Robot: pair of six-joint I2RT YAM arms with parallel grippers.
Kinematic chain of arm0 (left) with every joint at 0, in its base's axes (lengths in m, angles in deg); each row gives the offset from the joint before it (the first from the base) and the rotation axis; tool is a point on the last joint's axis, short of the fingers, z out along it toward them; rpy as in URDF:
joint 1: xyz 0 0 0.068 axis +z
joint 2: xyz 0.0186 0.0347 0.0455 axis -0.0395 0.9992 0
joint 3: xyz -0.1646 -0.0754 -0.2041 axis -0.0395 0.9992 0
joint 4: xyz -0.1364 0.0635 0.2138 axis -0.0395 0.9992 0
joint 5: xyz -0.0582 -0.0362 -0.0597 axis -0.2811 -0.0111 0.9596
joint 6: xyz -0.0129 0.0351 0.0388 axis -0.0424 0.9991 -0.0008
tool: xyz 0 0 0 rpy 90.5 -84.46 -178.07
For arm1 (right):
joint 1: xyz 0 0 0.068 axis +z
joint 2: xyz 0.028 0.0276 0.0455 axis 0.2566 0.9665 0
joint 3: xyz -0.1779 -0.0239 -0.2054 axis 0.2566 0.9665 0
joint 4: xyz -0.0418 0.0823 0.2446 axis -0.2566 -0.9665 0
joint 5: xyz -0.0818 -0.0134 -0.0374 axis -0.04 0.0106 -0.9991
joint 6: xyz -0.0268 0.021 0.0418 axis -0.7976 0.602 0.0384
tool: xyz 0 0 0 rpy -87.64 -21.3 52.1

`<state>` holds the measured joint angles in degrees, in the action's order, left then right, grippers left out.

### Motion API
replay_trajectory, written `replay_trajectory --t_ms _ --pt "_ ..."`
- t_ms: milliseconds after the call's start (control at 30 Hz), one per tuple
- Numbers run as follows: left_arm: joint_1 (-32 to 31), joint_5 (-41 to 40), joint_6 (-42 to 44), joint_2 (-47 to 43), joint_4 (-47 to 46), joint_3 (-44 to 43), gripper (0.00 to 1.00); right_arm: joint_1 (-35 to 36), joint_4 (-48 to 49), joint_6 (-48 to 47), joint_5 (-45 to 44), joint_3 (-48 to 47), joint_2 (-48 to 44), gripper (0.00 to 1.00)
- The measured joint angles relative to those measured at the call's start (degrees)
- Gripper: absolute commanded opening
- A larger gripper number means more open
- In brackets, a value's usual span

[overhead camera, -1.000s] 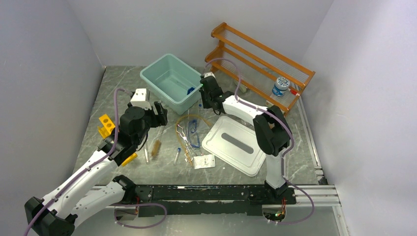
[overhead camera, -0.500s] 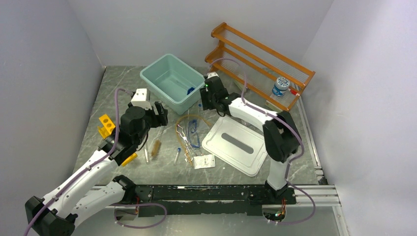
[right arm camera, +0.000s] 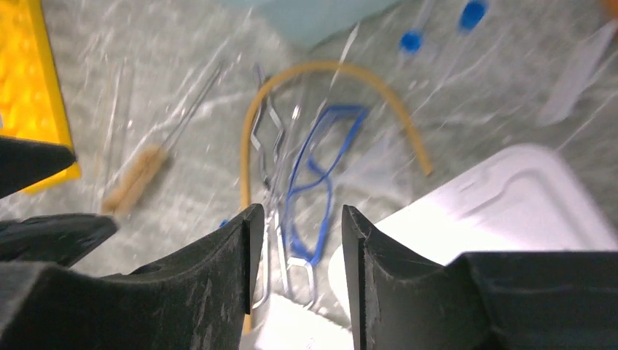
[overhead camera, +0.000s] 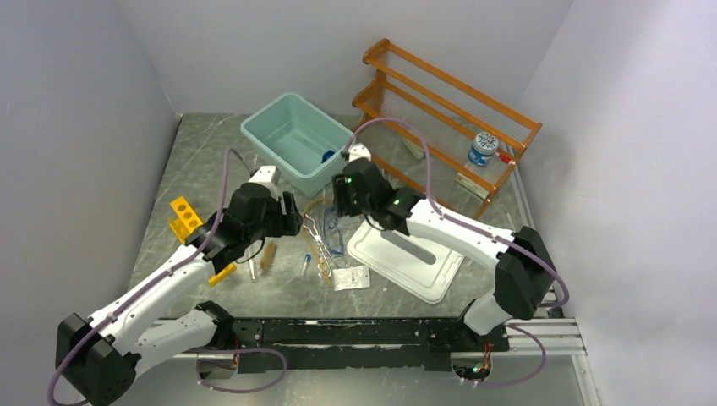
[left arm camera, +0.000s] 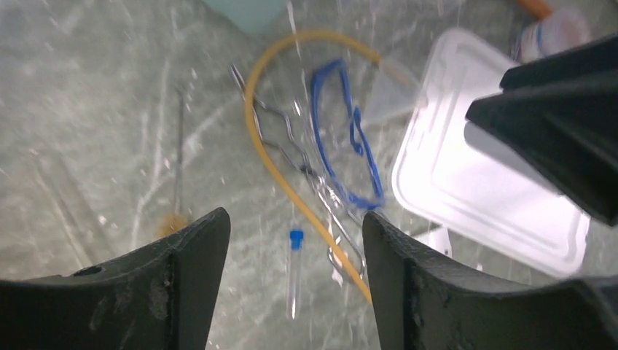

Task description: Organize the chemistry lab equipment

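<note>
chemistry lab equipment lies loose on the desk (overhead camera: 211, 152): yellow holed rack (overhead camera: 183, 216) at left, amber tubing (left arm camera: 271, 157) arching over blue-framed goggles (left arm camera: 348, 146), thin metal tongs (left arm camera: 288, 135), tan-bristled brush (right arm camera: 135, 179), blue-capped vial (left arm camera: 294, 270). left pincer (left arm camera: 295, 226) gapes wide, right pincer (right arm camera: 295, 219) narrower, both empty.

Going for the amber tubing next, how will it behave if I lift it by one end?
The amber tubing lies in a loose arch, so it is probably floppy and would droop from one grip. The metal tongs and blue goggles lie inside that arch, so lifting may drag them along.
</note>
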<state>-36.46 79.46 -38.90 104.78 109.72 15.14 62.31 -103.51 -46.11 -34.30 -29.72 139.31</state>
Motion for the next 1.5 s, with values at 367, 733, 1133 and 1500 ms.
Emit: replay_trajectory --t_ms 367,733,1133,1500 --pt "-9.9 6.8 -5.0 13.7 6.1 5.2 0.63 2.5 -2.1 15.8 -1.4 8.3 0.0 0.43" --pt "-14.3 6.7 -6.0 24.3 6.1 4.5 0.32 1.0 -0.8 19.7 -2.0 11.5 -3.0 0.42" --pt "-15.1 2.6 -4.2 24.9 6.7 1.9 0.05 -0.8 5.0 18.3 4.9 16.2 -6.4 0.52" --pt "-15.1 3.1 6.4 8.8 5.1 -9.1 0.05 -2.5 12.0 16.9 23.0 15.1 -6.8 0.64"
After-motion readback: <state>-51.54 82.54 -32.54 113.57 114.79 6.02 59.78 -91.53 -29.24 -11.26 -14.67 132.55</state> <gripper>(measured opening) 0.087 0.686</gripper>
